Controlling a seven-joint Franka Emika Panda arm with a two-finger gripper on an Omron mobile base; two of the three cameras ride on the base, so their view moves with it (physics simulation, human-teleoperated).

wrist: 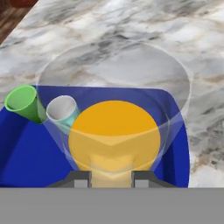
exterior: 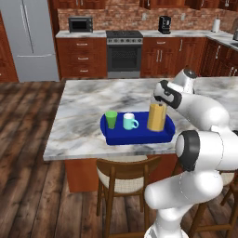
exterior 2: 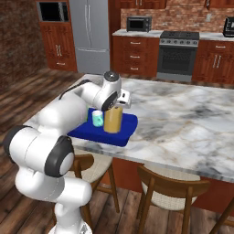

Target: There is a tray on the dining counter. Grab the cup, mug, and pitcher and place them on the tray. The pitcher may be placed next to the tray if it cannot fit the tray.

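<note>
The flat bright blue rectangular tray (exterior: pixel 163 135) with rounded corners sits on the big grey-white marble-topped bench (exterior: pixel 93 104), close to its near edge, and all three vessels stand on it in a row. On the tray's left end in the left base view there's the small bright green handleless cup (exterior: pixel 111 119), upright. Just beside it stands the little light teal mug (exterior: pixel 129 122), white inside, its handle pointing towards the tall one. And at the right end is the tall clear glass pitcher (exterior: pixel 156 116) of orange-yellow liquid, upright, towering over its two neighbours.

The white arm reaches over from the right, and the hand (exterior: pixel 160 103) sits right at the top of the pitcher. From the hand view, looking straight down, the pitcher's wide clear rim (wrist: pixel 113 74) rings the picture and the orange liquid (wrist: pixel 114 133) glows below, with the two dark fingertips (wrist: pixel 81 178) rising at the bottom and part of the pitcher's wall seen between them. The fingers stand partly apart, about a wall's width. Whether they are actually pinching the glass I cannot tell from these angles.

In the right base view the pitcher (exterior 2: pixel 113 119) stands on the tray (exterior 2: pixel 123 132) with the teal mug (exterior 2: pixel 97 119) just beside it, the wrist hanging directly above. A wooden chair (exterior: pixel 122 176) is tucked under the bench below the tray.
</note>
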